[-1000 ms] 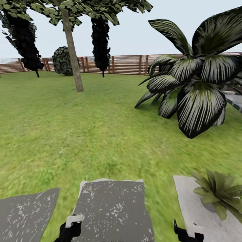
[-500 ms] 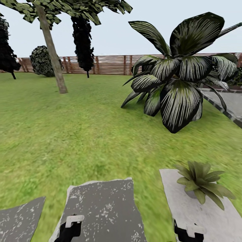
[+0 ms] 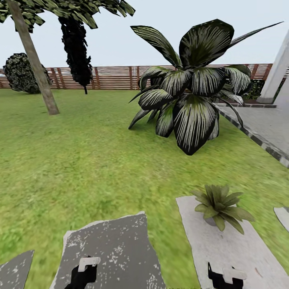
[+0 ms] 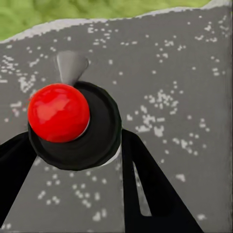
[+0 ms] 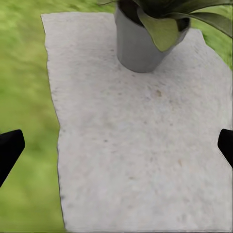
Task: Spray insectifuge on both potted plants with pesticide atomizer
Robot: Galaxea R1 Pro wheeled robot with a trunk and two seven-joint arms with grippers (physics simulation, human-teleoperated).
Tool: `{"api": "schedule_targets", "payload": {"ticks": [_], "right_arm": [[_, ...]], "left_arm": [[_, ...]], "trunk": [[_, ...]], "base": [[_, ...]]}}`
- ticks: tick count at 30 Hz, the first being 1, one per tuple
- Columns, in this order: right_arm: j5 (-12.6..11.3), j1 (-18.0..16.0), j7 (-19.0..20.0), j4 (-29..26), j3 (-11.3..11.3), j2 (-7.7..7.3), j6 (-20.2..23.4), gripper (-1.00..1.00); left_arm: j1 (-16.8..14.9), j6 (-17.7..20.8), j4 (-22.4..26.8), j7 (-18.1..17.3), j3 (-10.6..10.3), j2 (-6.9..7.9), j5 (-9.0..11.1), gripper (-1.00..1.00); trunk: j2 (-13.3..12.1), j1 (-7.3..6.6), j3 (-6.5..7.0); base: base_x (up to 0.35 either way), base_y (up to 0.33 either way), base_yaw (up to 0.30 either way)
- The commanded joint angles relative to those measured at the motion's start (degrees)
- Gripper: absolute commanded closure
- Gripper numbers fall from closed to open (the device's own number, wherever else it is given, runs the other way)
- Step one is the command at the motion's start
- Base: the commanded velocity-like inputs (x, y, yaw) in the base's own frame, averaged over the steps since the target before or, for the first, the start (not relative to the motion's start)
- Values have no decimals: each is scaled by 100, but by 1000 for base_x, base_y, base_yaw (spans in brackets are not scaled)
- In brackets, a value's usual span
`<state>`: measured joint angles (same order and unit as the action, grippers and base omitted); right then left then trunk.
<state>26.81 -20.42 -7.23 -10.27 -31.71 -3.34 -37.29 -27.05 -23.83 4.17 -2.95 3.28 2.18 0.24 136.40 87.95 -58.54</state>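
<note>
Red and glossy, the ball cap of the pesticide atomizer (image 4: 59,112) sits on a matte black round collar with a small grey spout behind it. The left gripper (image 4: 73,150) has its black fingers pressed against that collar on both sides, so it appears clamped on the sprayer. The right gripper (image 5: 116,145) is spread wide with nothing between its tips.

In the head view one potted plant (image 3: 218,202) stands at about four o'clock, a rosette of broad pointed leaves in a smooth round grey pot (image 5: 138,46). It rests on a pale stepping stone (image 3: 224,249) with a fine, chalky surface. A darker stone (image 3: 108,249), flecked white and ragged at the edge, lies at six o'clock under the left arm. Soft blurred lawn (image 3: 80,160) runs out to a brown slatted fence (image 3: 112,77) at twelve o'clock, and the big white-striped shrub (image 3: 188,92) rises at one o'clock.

The main risk is aim. The sprayer hangs over the dark stone, well apart from the plant, so spray released here would likely wet stone and grass and leave the leaves uncovered. The hold is on a rounded collar, which may slip or twist if the arm swings fast. The empty right hand is near the pot and could knock the light planter over if it reaches carelessly.
</note>
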Motion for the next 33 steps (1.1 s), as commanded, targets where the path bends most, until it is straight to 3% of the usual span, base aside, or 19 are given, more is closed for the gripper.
{"api": "schedule_targets", "payload": {"ticks": [1, 19, 33], "right_arm": [[61, -6, -41, 11, -20, 0, -15, -100], [61, -6, -41, 14, -20, 0, -15, -100], [61, -6, -41, 7, -20, 0, -15, -100]], "left_arm": [[-2, -17, -4, -31, 32, 1, 2, 100], [-2, -9, 5, -22, 32, -6, 2, 100], [-2, -16, 5, -32, 32, 17, 2, 100]], "trunk": [[2, -1, -5], [2, -1, -5], [2, -1, -5]], "base": [[0, 0, -277], [9, -3, -277], [227, -99, -227]]}}
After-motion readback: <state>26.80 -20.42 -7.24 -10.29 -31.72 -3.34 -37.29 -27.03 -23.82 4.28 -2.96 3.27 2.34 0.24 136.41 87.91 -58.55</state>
